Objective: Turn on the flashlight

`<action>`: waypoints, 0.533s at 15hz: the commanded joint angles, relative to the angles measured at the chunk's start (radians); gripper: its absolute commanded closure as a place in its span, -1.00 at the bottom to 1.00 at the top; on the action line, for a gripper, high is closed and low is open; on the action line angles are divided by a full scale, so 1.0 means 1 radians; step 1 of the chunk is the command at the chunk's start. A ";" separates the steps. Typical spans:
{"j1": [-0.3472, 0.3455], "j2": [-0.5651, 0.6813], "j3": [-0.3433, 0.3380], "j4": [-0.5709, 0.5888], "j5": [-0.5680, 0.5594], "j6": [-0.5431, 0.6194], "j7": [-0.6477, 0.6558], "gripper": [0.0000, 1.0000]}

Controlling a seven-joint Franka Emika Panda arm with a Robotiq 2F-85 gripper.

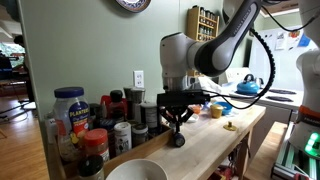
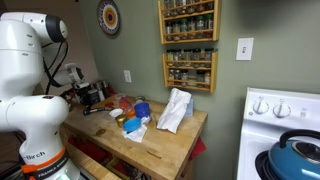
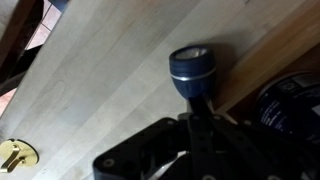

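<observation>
Gripper shut, touching flashlight, which is on the counter, lens toward 12 o'clock in wrist view. Yellow object at 8 o'clock, well apart.

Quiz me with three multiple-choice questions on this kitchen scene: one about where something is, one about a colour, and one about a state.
1. Where is the yellow object?
A) on the counter
B) on the floor
C) in a sink

2. What colour is the kettle?
A) red
B) blue
C) white

3. How is the claw placed?
A) raised high above the counter
B) down at the flashlight
C) gripping the kettle

Answers:
1 A, it lies on the wood in the wrist view.
2 B, its body is blue in both exterior views.
3 B, its tips meet the flashlight low on the counter.
</observation>
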 commanded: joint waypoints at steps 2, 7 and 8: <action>0.020 0.008 -0.026 -0.004 -0.039 0.030 0.066 1.00; 0.010 0.002 -0.021 -0.011 -0.020 0.038 0.052 1.00; 0.010 0.004 -0.021 -0.009 -0.018 0.038 0.053 1.00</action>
